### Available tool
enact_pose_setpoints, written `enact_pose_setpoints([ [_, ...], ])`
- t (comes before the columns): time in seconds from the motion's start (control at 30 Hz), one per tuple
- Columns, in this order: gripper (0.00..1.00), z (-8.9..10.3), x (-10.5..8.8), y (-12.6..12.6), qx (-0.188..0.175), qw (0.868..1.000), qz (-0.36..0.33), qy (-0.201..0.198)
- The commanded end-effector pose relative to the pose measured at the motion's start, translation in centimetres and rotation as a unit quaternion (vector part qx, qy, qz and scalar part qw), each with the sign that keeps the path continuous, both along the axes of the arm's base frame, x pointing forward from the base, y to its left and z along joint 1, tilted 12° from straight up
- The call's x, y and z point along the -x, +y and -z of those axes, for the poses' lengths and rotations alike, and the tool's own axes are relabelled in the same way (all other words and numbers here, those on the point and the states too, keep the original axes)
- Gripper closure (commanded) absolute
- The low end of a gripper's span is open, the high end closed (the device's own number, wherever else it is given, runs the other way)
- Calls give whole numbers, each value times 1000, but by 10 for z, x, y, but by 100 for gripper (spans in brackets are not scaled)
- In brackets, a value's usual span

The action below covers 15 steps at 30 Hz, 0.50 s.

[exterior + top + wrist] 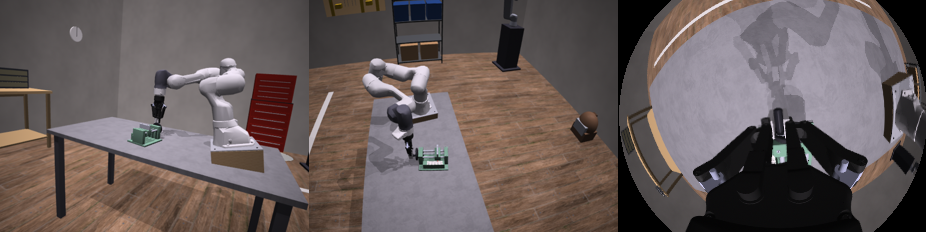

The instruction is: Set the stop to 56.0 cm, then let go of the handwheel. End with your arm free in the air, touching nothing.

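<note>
The green stop fixture (420, 159) (138, 136) stands on the grey table. Its stop (437, 155) (144, 126), a green block with a pale upright plate, sits on two rods, right of their middle in the top view. A red mark shows at the white scale (431, 163) below it; the numbers are too small to read. The black handwheel (416, 154) is on the fixture's left end. My gripper (410, 155) (157, 120) (778, 115) points down beside the wheel, shut on its dark handle, which shows between the fingertips in the wrist view. The fingertips' contact is partly hidden.
The grey table (418, 199) (94, 134) carries the fixture and the arm's base (425, 116) (237, 159). The fixture's green end blocks and rods stand close beside my fingers. A shelf rack, a red cabinet and a wooden bench stand away from the table.
</note>
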<state>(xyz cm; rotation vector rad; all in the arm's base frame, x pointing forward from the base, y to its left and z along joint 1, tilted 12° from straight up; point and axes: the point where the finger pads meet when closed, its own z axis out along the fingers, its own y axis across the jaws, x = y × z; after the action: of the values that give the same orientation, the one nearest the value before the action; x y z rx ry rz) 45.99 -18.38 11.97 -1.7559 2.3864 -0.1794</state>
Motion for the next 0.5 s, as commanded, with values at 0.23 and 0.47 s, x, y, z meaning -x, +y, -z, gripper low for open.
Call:
enact_pose_setpoints([
  [0.23, 96, 16, -8, -1, 0, 1000, 0, -1],
  [0.47, 96, 30, -7, 1, 0, 1000, 0, -1],
])
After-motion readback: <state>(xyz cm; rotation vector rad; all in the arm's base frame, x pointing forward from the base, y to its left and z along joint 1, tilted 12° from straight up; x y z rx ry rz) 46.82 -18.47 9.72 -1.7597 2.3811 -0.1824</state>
